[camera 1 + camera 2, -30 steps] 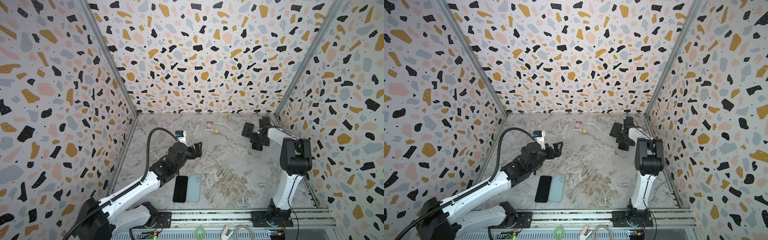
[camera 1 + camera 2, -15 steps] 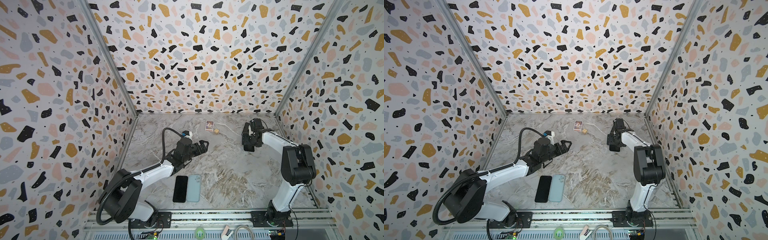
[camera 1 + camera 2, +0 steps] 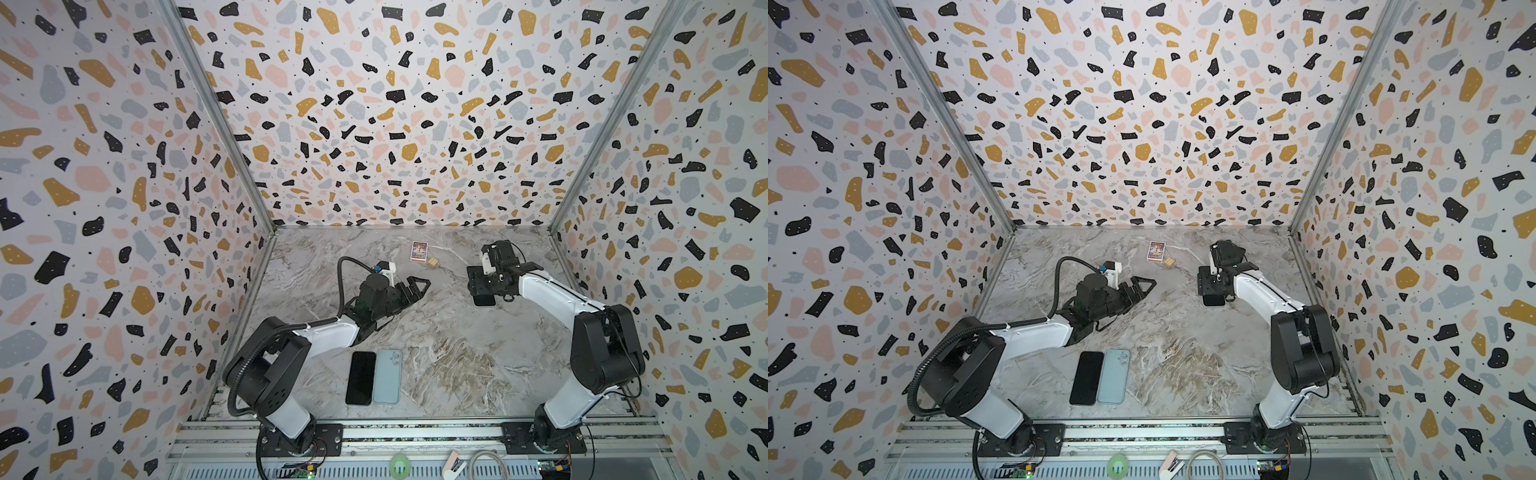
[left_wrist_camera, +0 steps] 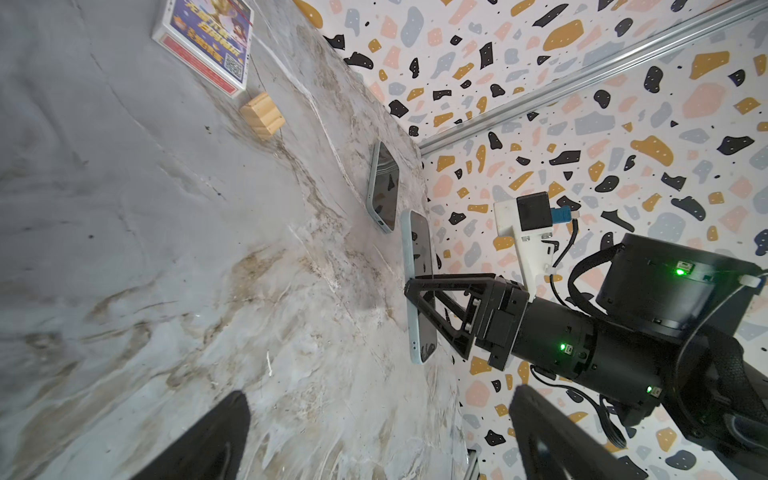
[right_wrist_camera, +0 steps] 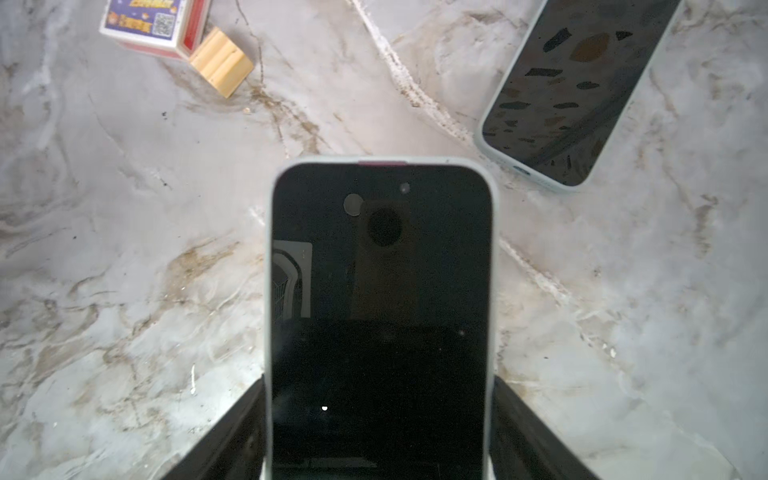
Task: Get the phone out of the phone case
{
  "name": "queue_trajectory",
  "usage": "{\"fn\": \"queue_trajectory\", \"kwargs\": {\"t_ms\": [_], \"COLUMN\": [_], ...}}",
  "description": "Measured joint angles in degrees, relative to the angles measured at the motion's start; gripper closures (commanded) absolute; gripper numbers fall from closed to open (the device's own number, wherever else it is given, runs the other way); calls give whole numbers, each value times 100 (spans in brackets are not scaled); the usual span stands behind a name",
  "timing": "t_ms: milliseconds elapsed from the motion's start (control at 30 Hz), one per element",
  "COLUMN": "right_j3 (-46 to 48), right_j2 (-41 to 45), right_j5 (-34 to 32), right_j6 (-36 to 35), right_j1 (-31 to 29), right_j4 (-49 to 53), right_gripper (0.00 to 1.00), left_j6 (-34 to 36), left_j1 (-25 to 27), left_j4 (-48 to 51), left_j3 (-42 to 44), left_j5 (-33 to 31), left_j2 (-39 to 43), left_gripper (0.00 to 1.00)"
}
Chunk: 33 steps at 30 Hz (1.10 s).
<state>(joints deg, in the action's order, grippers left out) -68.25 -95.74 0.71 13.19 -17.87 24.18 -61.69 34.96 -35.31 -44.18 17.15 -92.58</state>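
Marble tabletop [image 3: 457,353] enclosed by terrazzo-patterned walls [image 3: 374,124]; right of centre in both top views, the right gripper [image 3: 484,286] clamps the long edges of the cased phone [image 5: 380,270], dark screen up in a pale case, held level and apart from the marble; the left gripper [image 3: 417,287], mid-frame, is spread wide and empty; a second cased phone [image 5: 577,87] lies flat near the held one; a card box [image 3: 419,251] and wooden block [image 3: 433,262] sit just beside each other, upper centre; low in the frame, a black phone [image 3: 360,377] touches a pale blue slab [image 3: 387,376] showing camera rings.
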Motion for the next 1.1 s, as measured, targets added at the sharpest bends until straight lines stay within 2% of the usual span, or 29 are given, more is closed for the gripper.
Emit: {"fn": "queue_trajectory", "kwargs": {"t_ms": [467,1100], "right_j3": [57,57], "right_j2": [389,398], "right_j5": [424,728], "right_j6": [-107,-107], "right_j1": [-739,-1381], "right_j4": [-15,-13], "right_gripper": [71,74], "left_j6": [-411,-892], "left_j1": [-2,-2], "left_j4": [-479,-1154], "left_j3": [-164,-199], "left_j5": [275,490], "left_j2": [-437,-846], "left_gripper": [0,10]}}
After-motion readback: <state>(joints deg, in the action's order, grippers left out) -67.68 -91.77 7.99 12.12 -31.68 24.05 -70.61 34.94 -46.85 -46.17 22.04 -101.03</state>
